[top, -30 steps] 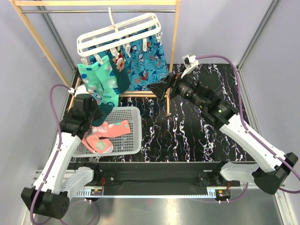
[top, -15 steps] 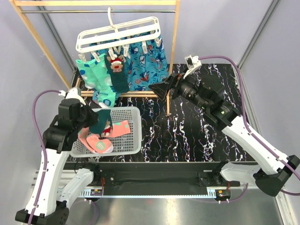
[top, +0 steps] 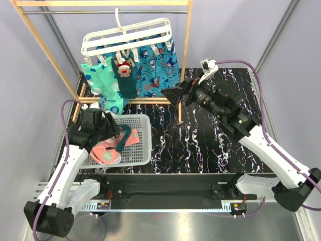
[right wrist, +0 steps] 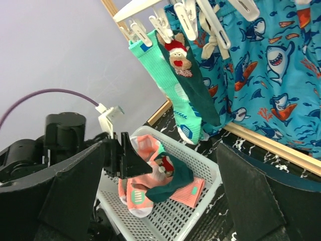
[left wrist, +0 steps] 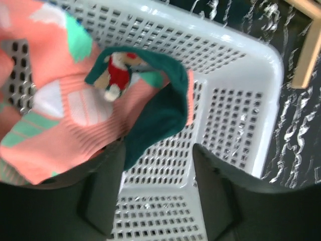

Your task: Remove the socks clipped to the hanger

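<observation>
The white hanger (top: 128, 36) hangs from the wooden rack with a mint green sock (top: 100, 83) and a dark teal sock (top: 125, 75) with a red-capped figure clipped to it; both socks (right wrist: 183, 85) also show in the right wrist view. My left gripper (top: 118, 135) hovers open over the basket, nothing between its fingers (left wrist: 108, 191). Just beyond its fingertips another dark teal sock (left wrist: 160, 110) lies loose on the pink socks (left wrist: 65, 115). My right gripper (top: 170, 94) is open in the air to the right of the hanging socks, holding nothing.
A white mesh basket (top: 145, 148) sits at the front left of the black marbled table (top: 210, 145). A blue shark-patterned cloth (top: 158, 68) hangs from the hanger's right side. The wooden rack's post (top: 186, 45) and base bar (top: 150, 100) stand close to my right gripper.
My left gripper carried the dark teal sock down over the basket, opened and let it go; the sock now lies on the pink socks. The right arm edged slightly right.
</observation>
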Robot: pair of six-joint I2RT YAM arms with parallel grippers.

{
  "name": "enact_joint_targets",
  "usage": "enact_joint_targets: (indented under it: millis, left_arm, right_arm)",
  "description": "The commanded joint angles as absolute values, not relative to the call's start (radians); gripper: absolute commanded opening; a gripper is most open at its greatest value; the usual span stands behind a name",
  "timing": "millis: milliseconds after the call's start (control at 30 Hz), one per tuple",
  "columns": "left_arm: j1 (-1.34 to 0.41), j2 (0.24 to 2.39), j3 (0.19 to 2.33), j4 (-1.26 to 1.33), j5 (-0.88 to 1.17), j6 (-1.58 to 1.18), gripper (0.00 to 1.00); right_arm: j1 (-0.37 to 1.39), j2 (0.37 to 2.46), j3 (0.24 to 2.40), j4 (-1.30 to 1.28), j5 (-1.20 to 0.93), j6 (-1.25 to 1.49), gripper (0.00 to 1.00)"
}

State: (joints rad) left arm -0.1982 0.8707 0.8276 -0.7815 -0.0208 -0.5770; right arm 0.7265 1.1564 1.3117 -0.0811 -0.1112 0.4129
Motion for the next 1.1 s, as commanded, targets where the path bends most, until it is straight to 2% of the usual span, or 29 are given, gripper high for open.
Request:
enact_joint_targets:
  millis: [0,100,200,333,533,700,933,1067]
  left_arm:
    - [-0.199,0.854,0.888,-0.567,0.003,-0.56,0.64]
    - [-0.199,0.845,0.908,-0.397,0.002,-0.523,0.71]
    - [-0.196,0.906,0.951,-0.261,0.017,-0.488,0.73]
    - [-0.195,1.058,1.054,-0.155,0.063,-0.416,0.72]
    - [-0.189,1.164,1.112,-0.003,-0.026,-0.307,0.72]
    - [-0.183,1.21,1.107,0.121,-0.006,-0.252,0.71]
    - [-0.183,1.252,1.129,0.161,-0.006,-0.225,0.71]
    - [-0.181,1.275,1.117,0.21,0.073,-0.239,0.67]
  right_arm:
    - [0.729,1.149,1.302,-0.071,-0.061,0.374,1.0]
    - [0.727,1.173,1.296,-0.037,-0.074,0.371,1.0]
    - [0.727,1.202,1.272,0.026,-0.11,0.37,1.0]
    - [0.727,1.242,1.264,0.034,-0.141,0.359,1.0]
    - [0.727,1.256,1.247,0.052,-0.143,0.325,1.0]
    - [0.727,1.27,1.236,0.075,-0.155,0.299,1.0]
    - [0.729,1.293,1.235,0.087,-0.183,0.311,1.0]
    - [0.727,1.29,1.233,0.081,-0.17,0.308,1.0]
